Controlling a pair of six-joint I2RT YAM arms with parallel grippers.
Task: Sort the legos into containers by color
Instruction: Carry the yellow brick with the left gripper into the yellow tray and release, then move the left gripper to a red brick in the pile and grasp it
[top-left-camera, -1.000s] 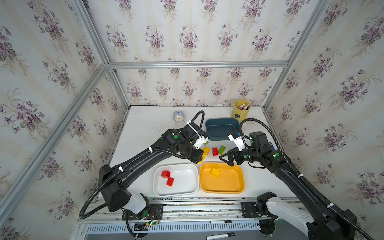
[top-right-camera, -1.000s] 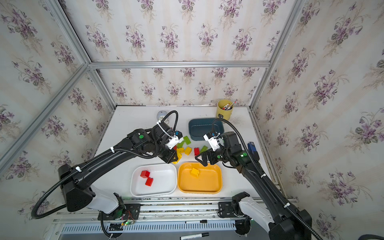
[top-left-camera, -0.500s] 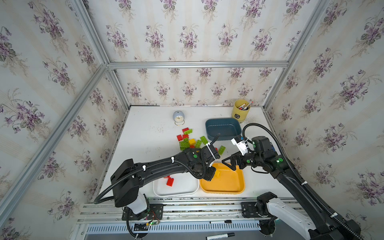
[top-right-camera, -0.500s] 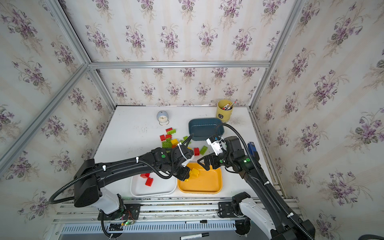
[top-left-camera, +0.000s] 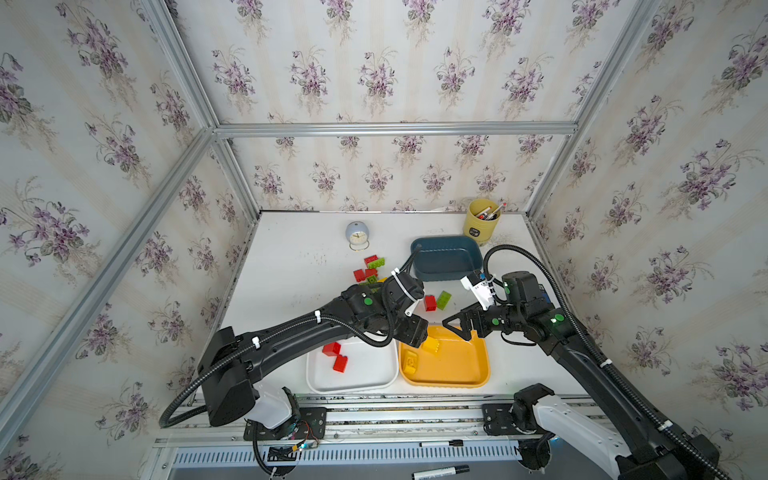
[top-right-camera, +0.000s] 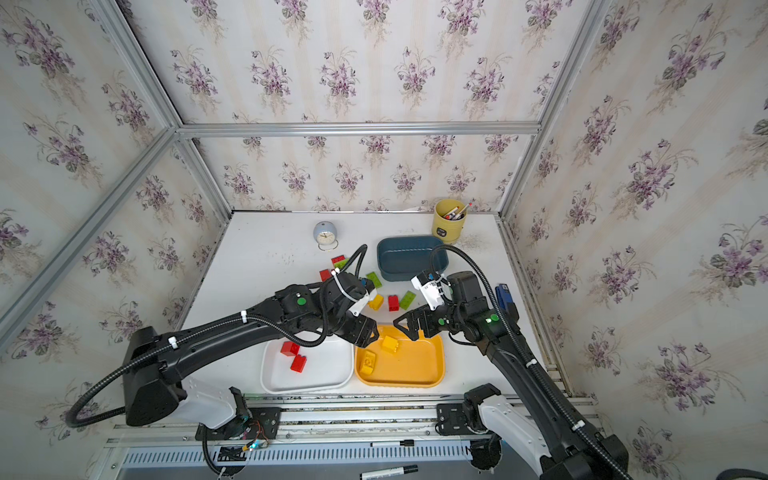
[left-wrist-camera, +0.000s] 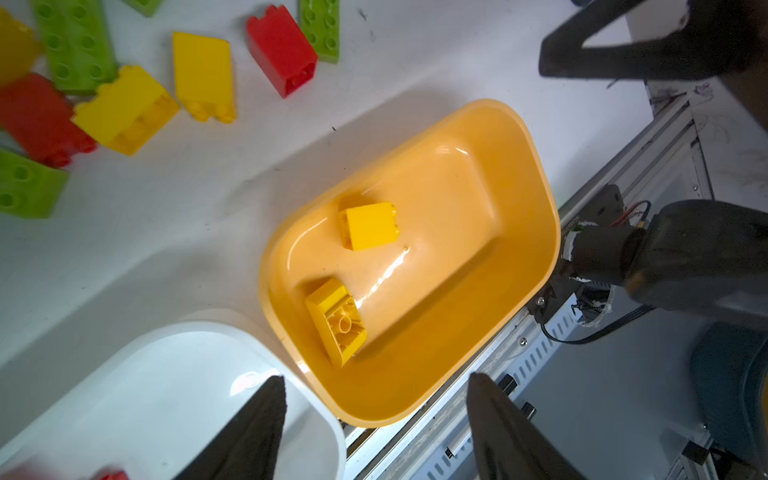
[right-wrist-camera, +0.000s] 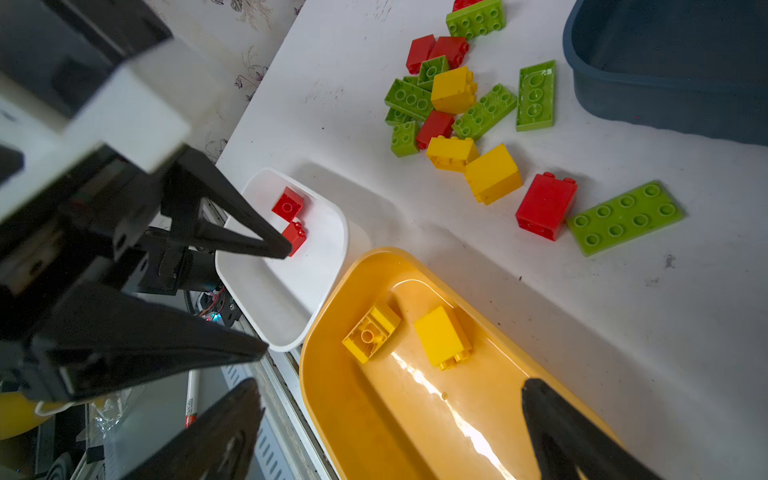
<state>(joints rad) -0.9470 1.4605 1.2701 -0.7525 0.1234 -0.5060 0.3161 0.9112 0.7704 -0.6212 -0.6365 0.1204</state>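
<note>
Two yellow legos (top-left-camera: 432, 345) (top-left-camera: 411, 360) lie in the orange-yellow container (top-left-camera: 478, 365). My left gripper (top-left-camera: 415, 332) hangs open and empty over that tray's far-left corner. In the left wrist view its gripper (left-wrist-camera: 376, 376) frames the tray rim (left-wrist-camera: 540, 187). My right gripper (top-left-camera: 455, 328) stands open and empty above the tray's far edge, facing the left one; in its wrist view the gripper (right-wrist-camera: 390, 386) holds nothing. Two red legos (top-left-camera: 331, 348) (top-left-camera: 340, 363) lie in the white container (top-left-camera: 374, 382). The dark teal container (top-left-camera: 440, 270) looks empty. Loose legos (top-left-camera: 370, 270) lie between it and the arms.
A red brick (top-left-camera: 430, 302) and a green plate (top-left-camera: 443, 300) lie on the table just beyond the orange tray. A small clock (top-left-camera: 356, 235) and a yellow pen cup (top-left-camera: 481, 222) stand at the back. Markers (top-left-camera: 440, 471) lie on and in front of the front rail below the table.
My left gripper came from the loose pile to the orange-yellow tray and opened. A second yellow brick now lies in that tray. The right gripper stayed open and shifted slightly.
</note>
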